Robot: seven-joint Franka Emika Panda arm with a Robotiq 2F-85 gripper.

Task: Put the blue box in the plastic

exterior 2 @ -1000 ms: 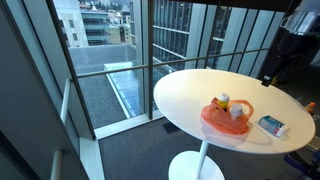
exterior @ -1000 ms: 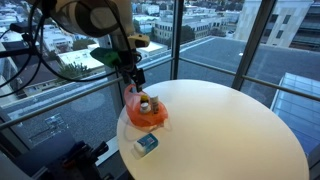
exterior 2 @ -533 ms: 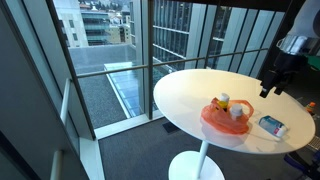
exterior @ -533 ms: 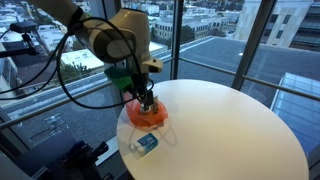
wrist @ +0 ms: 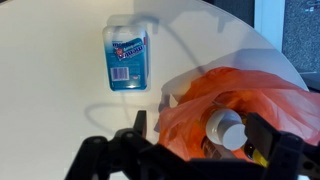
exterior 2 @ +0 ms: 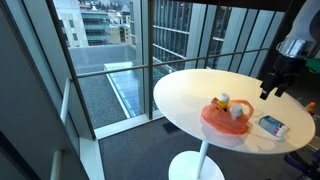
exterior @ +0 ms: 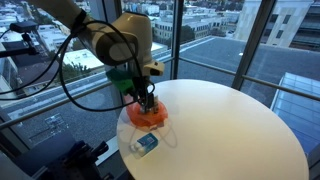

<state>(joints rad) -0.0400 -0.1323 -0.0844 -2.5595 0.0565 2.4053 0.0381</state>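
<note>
The blue box (exterior: 146,144) lies flat on the round white table (exterior: 230,120), just in front of the orange plastic bag (exterior: 149,116). It also shows in an exterior view (exterior 2: 272,125) and in the wrist view (wrist: 127,57). The bag (wrist: 195,100) holds a white-capped bottle (wrist: 226,128) and other items. My gripper (wrist: 200,128) is open and empty, hovering high above the table beside the bag (exterior 2: 226,118) with its fingers well clear of the bottle. It shows in both exterior views (exterior: 146,100) (exterior 2: 268,90). The box is apart from the gripper.
The table stands next to floor-to-ceiling windows (exterior 2: 180,40) with a railing outside. Its edge (exterior: 125,135) is close to the bag and the box. The table has a single pedestal (exterior 2: 197,165).
The arm came down a little beside the orange bag during the first half second. Since then it has barely moved. The blue box and bag stayed put.
</note>
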